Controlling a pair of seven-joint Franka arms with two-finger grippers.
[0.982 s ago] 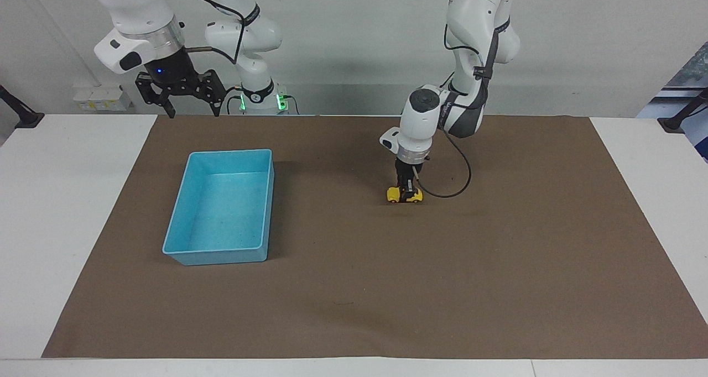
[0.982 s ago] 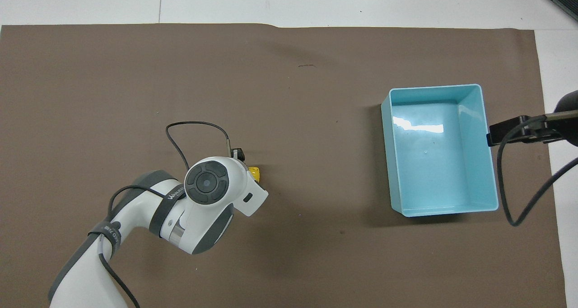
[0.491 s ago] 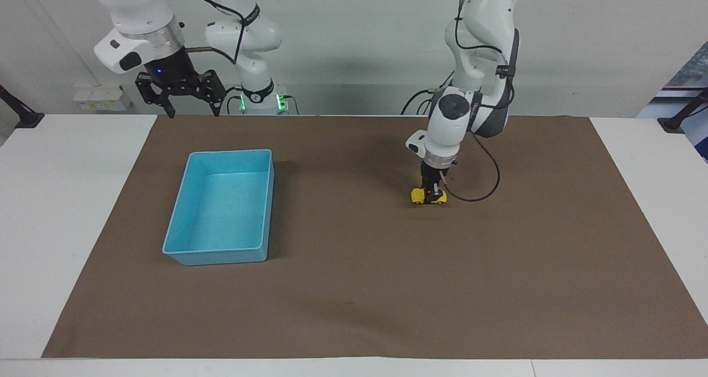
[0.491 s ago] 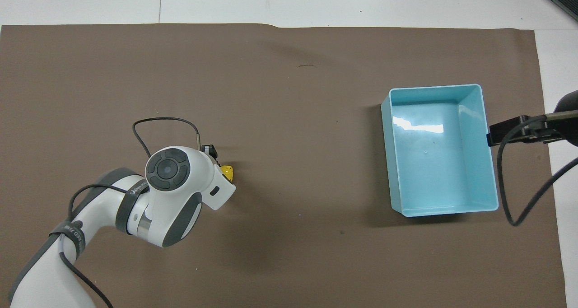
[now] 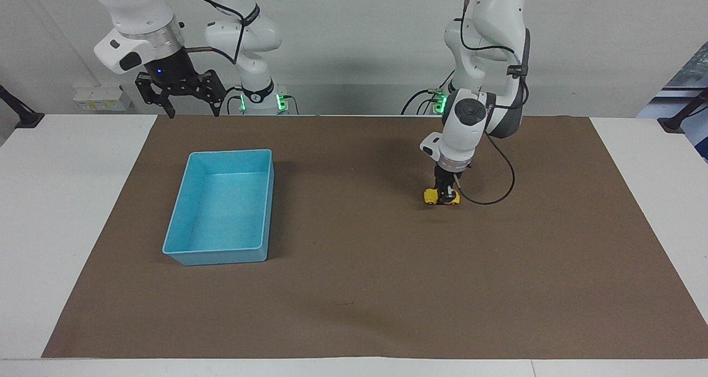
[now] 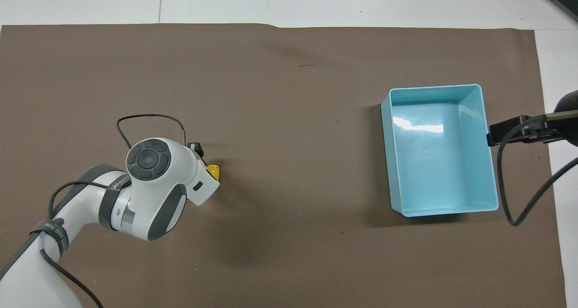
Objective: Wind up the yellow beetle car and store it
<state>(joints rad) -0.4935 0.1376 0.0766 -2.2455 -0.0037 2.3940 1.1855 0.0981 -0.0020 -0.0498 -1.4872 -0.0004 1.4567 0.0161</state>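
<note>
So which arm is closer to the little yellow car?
Left. Its tool is down on the car, gripping it on the mat. The right tool waits up by the bin's end, well away.

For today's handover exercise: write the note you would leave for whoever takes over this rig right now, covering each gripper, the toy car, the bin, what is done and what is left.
Left gripper: down on the mat, shut on the yellow car, whose wheels touch the mat.
Right gripper: open, waiting in the air near its base.
Blue bin: empty, toward the right arm's end.
Done: car gripped.
Left: finish the wind-up, then put the car in the bin.
</note>
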